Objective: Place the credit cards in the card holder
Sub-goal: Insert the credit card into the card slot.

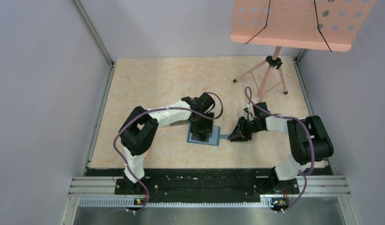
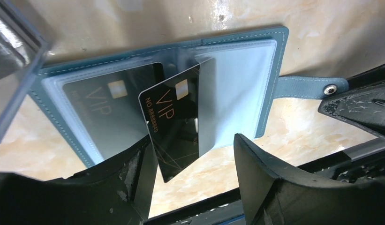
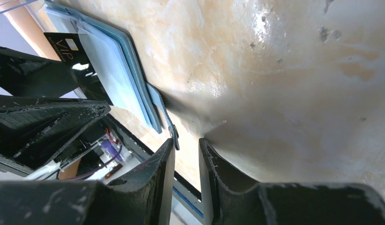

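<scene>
The teal card holder (image 2: 270, 61) lies open on the table, its clear sleeves facing up. One black credit card (image 2: 103, 105) sits inside the left sleeve. A second black card (image 2: 169, 126) stands tilted at the middle fold, its upper part tucked behind a sleeve flap and its lower corner sticking out beside my left finger (image 2: 129, 183). My left gripper (image 2: 190, 161) hangs open over the holder's near edge, with the jaws wide apart. My right gripper (image 3: 186, 143) rests on the table at the snap strap (image 3: 158, 101), its jaws a narrow gap apart with nothing between them.
A clear plastic box (image 2: 14, 70) stands close to the holder's left end. A pink music stand (image 1: 293, 21) on a tripod (image 1: 270, 77) occupies the back right. Grey walls enclose the table (image 1: 148, 84) on three sides.
</scene>
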